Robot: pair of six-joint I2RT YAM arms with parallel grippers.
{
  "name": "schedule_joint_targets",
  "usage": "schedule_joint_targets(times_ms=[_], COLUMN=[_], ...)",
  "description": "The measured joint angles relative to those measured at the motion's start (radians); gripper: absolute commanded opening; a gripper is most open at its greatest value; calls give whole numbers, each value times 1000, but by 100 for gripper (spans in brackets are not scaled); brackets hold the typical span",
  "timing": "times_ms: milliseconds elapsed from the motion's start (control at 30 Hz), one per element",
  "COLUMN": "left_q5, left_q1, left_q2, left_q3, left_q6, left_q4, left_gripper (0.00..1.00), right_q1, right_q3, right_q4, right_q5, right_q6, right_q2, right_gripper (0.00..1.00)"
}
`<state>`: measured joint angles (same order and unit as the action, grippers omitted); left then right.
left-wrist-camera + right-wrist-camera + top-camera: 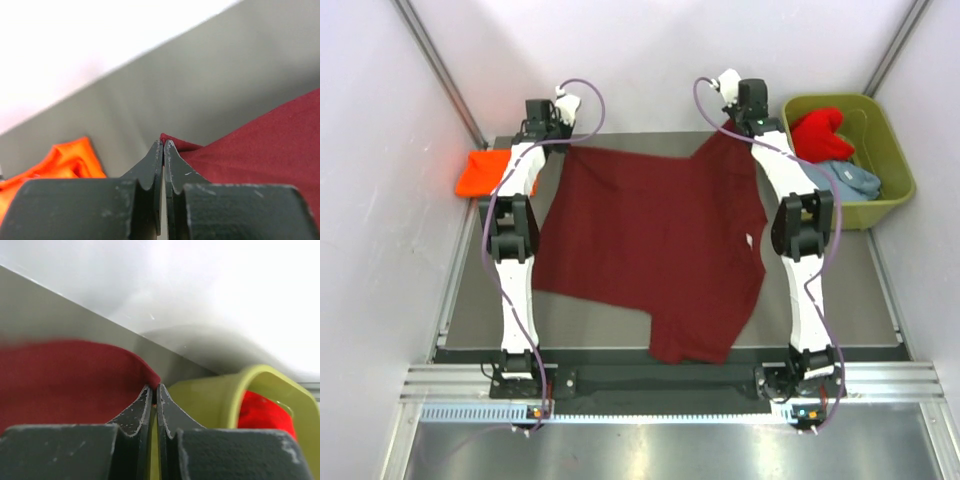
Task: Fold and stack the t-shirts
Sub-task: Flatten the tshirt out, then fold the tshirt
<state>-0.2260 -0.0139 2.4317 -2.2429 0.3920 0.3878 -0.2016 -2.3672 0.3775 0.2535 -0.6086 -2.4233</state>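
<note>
Cloth in hand: dark maroon short-sleeved t-shirt (pixel 650 240), spread out, its far edge held up off the grey table (pixel 470 300), skewed, with its near end reaching the table's front edge.

Left claw (pixel 163 146): jaws pressed together on the far-left corner of the maroon shirt, only a small tip of cloth between them. Right claw (pixel 153 388): jaws likewise together, clamped on the shirt's far-right corner.

Judgement: far edge is held at both corners, ready for a fold or a straightening pull. No fold made yet.

Risks:
- Both bites are thin and sit at the very edge of the fabric. A quick lift or uneven pull could slip one corner out and drop that side.
- The near end lies close to the table's front edge; dragging the cloth nearward could spill it off.
- The right arm runs just beside the shirt's right edge, so it may catch the cloth and wrinkle it.

Surroundings, placed from the maroon shirt:
- Bright orange soft shirt (pixel 485 172), bunched just beside its far-left corner; the left claw could snag it.
- Olive-green plastic tub (pixel 890 130) to the right of its far-right corner, near the right claw. A sideways swing could knock it.
- Inside the tub: a bright red shirt (pixel 820 130) and a pale grey-blue shirt (pixel 850 180), both unfolded.
</note>
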Motion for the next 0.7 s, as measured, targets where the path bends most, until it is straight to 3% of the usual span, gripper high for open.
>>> schedule_joint_targets(times_ms=[200,367,700], left_q5=[85,150,202], left_q1=[0,4,50], left_q2=[40,21,-44], left_q3=[-32,73,222], left_q6=[22,23,-9], left_q4=[-77,-217,-267], left_gripper=[0,0,0], right_q1=[9,8,-8], right_q3=[-15,-10,6], right_q4=[-85,-185,-231], right_q5=[19,57,85], right_q6=[-29,-10,50], right_q2=[-101,-106,-98], right_gripper=[0,0,0])
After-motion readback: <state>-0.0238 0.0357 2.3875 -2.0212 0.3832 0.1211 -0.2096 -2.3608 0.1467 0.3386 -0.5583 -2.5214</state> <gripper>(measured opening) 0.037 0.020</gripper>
